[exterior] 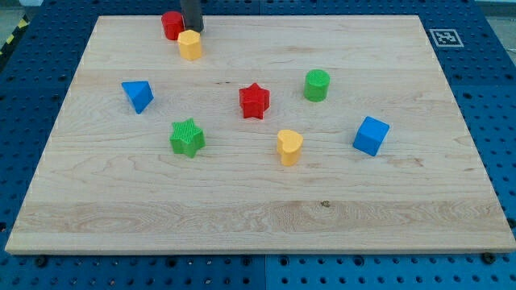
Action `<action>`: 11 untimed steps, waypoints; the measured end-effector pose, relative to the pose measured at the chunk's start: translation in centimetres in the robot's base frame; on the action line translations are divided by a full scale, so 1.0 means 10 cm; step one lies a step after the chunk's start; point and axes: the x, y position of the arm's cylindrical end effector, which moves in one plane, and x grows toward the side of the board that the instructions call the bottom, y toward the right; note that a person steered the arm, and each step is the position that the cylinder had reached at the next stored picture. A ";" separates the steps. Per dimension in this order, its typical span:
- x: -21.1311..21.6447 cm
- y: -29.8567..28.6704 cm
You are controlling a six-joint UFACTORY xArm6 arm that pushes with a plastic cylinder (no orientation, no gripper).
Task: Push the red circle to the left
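A single camera view looks down at a slant from the near long edge of the pale wooden board (266, 201), facing toward its far edge at the view's top. It stands far enough back to take in nearly the whole board, with the blue perforated table (492, 97) showing round it. My tip (193, 31) enters at the top edge, so the camera sits opposite it, across the board. There is no second view to share ground with.
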 end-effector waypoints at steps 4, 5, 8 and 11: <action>0.05 -0.17; 0.12 -0.17; 0.22 -0.22; 0.21 -0.53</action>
